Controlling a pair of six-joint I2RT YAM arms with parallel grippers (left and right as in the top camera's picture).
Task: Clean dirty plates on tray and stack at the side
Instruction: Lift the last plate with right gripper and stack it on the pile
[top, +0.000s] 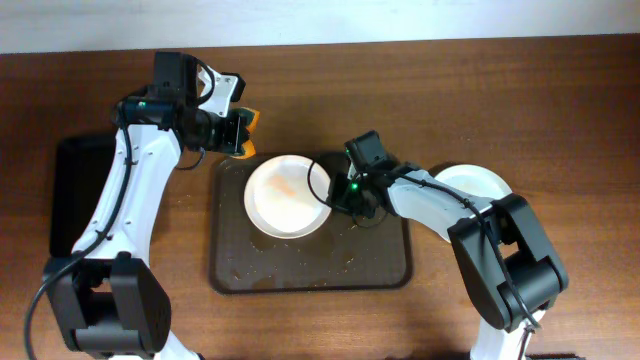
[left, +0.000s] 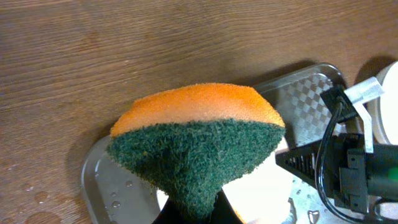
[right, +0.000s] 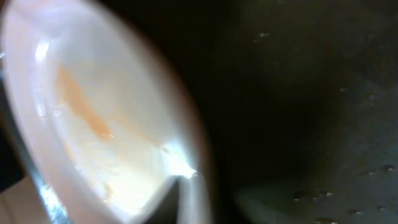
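Observation:
A white plate (top: 285, 195) with orange-brown sauce streaks lies at the upper left of the dark brown tray (top: 300, 270). My right gripper (top: 335, 192) is at the plate's right rim and shut on it; the right wrist view shows the streaked plate (right: 93, 130) very close. My left gripper (top: 240, 132) hovers just past the tray's upper left corner, shut on an orange and green sponge (left: 199, 140). Another white plate sits on the table to the right of the tray, half hidden by my right arm.
A smaller black tray (top: 72, 190) lies at the left under my left arm. Water drops and sauce crumbs dot the brown tray's floor (top: 330, 262). The table's far edge runs along the top.

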